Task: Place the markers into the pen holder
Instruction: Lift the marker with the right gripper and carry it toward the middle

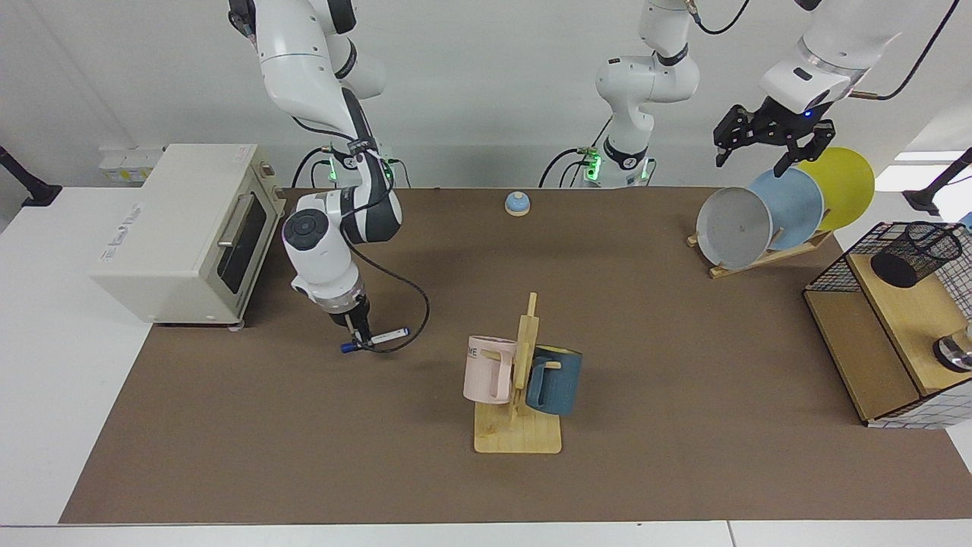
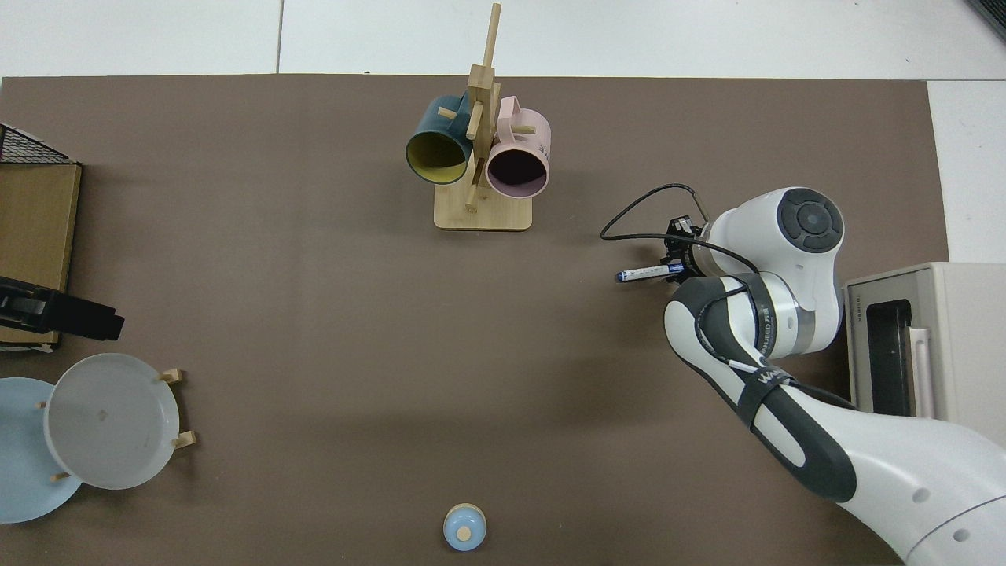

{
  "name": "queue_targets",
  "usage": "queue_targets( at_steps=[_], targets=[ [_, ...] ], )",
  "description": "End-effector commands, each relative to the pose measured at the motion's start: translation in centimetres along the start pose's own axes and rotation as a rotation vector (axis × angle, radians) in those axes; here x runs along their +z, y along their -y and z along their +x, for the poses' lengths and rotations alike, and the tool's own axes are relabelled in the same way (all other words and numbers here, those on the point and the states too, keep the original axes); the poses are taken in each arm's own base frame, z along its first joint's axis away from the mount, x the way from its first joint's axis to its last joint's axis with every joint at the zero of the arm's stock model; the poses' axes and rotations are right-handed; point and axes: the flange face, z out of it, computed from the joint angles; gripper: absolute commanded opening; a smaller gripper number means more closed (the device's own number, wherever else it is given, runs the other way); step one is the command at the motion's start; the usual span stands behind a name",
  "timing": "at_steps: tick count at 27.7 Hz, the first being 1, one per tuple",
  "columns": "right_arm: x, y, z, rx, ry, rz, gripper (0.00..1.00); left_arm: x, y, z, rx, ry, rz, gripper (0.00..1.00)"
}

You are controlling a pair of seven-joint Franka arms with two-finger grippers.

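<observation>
The marker (image 1: pixel 377 339), white-barrelled with a blue cap, is tilted, still at the brown mat at the left of the facing view. My right gripper (image 1: pixel 364 336) points down and is shut on its middle. From above, the marker (image 2: pixel 646 273) sticks out leftward from the right gripper (image 2: pixel 674 269). The pen holder (image 1: pixel 915 253), a black mesh cup, stands on a wooden shelf at the far right, a long way from the marker. My left gripper (image 1: pixel 765 149) waits open high above the plate rack.
A mug tree (image 1: pixel 519 395) with a pink and a blue mug stands mid-table. A toaster oven (image 1: pixel 186 232) sits close beside the right arm. Plates lean in a rack (image 1: pixel 767 216). A wire basket frame (image 1: pixel 835 266) surrounds the shelf. A small blue bell (image 1: pixel 517 203) sits at the back.
</observation>
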Motion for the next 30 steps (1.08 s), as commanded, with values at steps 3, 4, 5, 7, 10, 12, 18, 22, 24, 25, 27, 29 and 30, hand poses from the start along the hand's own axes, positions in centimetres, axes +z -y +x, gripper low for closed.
queue_targets(
  at_steps=[3, 4, 5, 7, 10, 12, 18, 22, 24, 25, 27, 29, 30],
  targets=[
    [-3.4, -0.3, -0.6, -0.032, 0.017, -0.026, 0.07, -0.1, -0.4, -0.8, -0.01, 0.005, -0.002, 1.0],
    [-4.6, -0.4, -0.4, -0.03, 0.017, -0.029, 0.07, -0.1, -0.4, -0.8, -0.009, 0.005, -0.002, 1.0],
    [-5.8, -0.6, -0.3, -0.031, 0.018, -0.032, 0.06, -0.1, -0.4, -0.8, -0.009, 0.005, -0.002, 1.0],
    [-7.7, -1.0, -0.3, -0.039, 0.018, -0.042, 0.06, -0.2, -0.4, -0.8, -0.009, 0.002, -0.001, 1.0],
    [-10.2, -1.4, -0.7, -0.067, 0.024, -0.058, 0.04, -0.1, -0.4, -0.8, -0.009, 0.004, -0.001, 1.0],
    [-11.9, -1.7, -0.9, -0.07, 0.024, -0.059, 0.02, -0.1, -0.4, -0.7, -0.009, 0.002, -0.001, 1.0],
    [-16.6, -2.2, -1.6, -0.079, 0.032, -0.093, 0.0, -0.1, -0.3, -0.8, -0.009, 0.002, -0.001, 1.0],
    [-20.9, -3.6, -2.1, -0.095, 0.029, -0.086, 0.0, -0.1, -0.4, -0.8, -0.007, 0.005, -0.002, 1.0],
    [-23.0, -4.5, -2.6, -0.116, 0.028, -0.079, 0.0, -0.1, -0.5, -0.7, -0.006, 0.004, -0.001, 1.0],
    [-23.8, -4.9, -2.8, -0.124, 0.03, -0.08, 0.0, -0.1, -0.5, -0.7, -0.004, 0.004, -0.001, 1.0],
    [-25.5, -5.8, -3.3, -0.146, 0.028, -0.078, 0.0, -0.1, -0.4, -0.8, -0.006, 0.004, -0.001, 1.0],
    [-26.5, -6.3, -3.9, -0.155, 0.027, -0.076, 0.0, -0.2, -0.4, -0.8, -0.006, 0.004, -0.001, 1.0],
    [-27.1, -6.6, -4.2, -0.159, 0.025, -0.07, 0.0, -0.1, -0.4, -0.8, -0.006, 0.005, -0.002, 1.0]
  ],
)
